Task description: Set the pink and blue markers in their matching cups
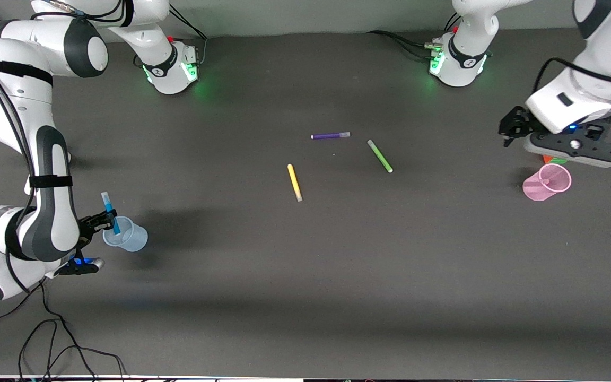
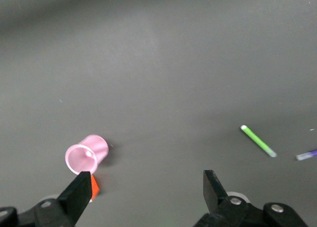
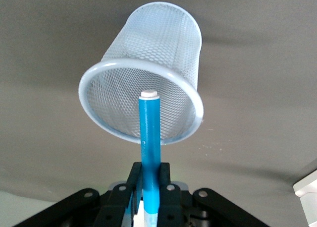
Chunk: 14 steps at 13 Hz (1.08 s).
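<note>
Dark grey table surface (image 1: 305,265) carries everything in this scene, with two white robot arms reaching in from their ends.

At the right arm's end, the right gripper (image 1: 108,220) is clamped on the blue marker (image 1: 110,213), holding it nearly upright with its lower tip just at or inside the mouth of the blue cup (image 1: 126,234). In the right wrist view this cup (image 3: 148,88) shows as pale blue mesh, and the marker (image 3: 150,138) points straight into its opening. The marker is not yet let go.

At the left arm's end, the left gripper (image 1: 512,127) hangs in the air with its jaws wide apart and nothing between them, above the table beside the pink cup (image 1: 547,182). A pink marker (image 1: 538,185) appears to lie inside that cup, so that half of the job looks done. A small orange and green scrap (image 1: 553,158) lies just beside the cup.

Near the table's middle lie a yellow pen (image 1: 295,182), a green pen (image 1: 380,156) and a purple pen (image 1: 330,136), well apart from both cups.

What looks left: lowering and releasing the blue marker.
</note>
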Each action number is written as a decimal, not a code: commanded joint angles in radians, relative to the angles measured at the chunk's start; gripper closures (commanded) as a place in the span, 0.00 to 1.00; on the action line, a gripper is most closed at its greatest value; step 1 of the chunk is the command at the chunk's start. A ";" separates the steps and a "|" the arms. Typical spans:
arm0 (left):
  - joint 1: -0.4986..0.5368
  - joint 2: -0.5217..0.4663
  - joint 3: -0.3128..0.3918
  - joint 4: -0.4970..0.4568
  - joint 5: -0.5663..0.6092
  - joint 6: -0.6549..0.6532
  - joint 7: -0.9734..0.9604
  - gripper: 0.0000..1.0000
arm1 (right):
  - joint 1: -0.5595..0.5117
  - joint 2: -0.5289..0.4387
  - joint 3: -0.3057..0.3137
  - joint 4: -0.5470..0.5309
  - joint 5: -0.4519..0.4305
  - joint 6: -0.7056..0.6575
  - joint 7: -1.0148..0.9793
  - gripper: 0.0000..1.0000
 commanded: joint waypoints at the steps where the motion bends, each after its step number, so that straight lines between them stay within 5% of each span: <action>1: 0.004 0.045 -0.013 0.061 0.013 -0.049 -0.056 0.00 | -0.011 0.028 0.007 0.042 0.013 0.003 -0.022 0.86; 2: 0.006 0.045 -0.013 0.061 0.013 -0.047 -0.056 0.00 | -0.009 0.028 0.007 0.042 0.013 0.003 -0.022 0.85; 4: 0.011 0.045 -0.010 0.060 0.012 -0.058 -0.056 0.00 | -0.009 0.026 0.007 0.042 0.013 0.004 -0.022 0.61; 5: 0.012 0.045 -0.008 0.060 0.009 -0.063 -0.056 0.00 | -0.009 0.026 0.007 0.042 0.013 0.006 -0.020 0.32; 7: -0.003 0.037 0.016 0.063 -0.010 -0.069 -0.054 0.00 | -0.009 0.025 0.007 0.042 0.013 0.007 -0.019 0.02; 8: -0.067 0.032 0.071 0.060 -0.010 -0.069 -0.054 0.00 | -0.009 0.023 0.007 0.042 0.013 0.007 -0.020 0.00; 11: -0.407 0.029 0.420 0.055 -0.008 -0.069 -0.053 0.00 | -0.002 -0.009 0.007 0.041 0.011 0.003 -0.020 0.00; 14: -0.358 0.035 0.403 0.054 -0.011 -0.086 -0.033 0.00 | 0.023 -0.086 0.000 0.030 0.004 0.009 -0.007 0.00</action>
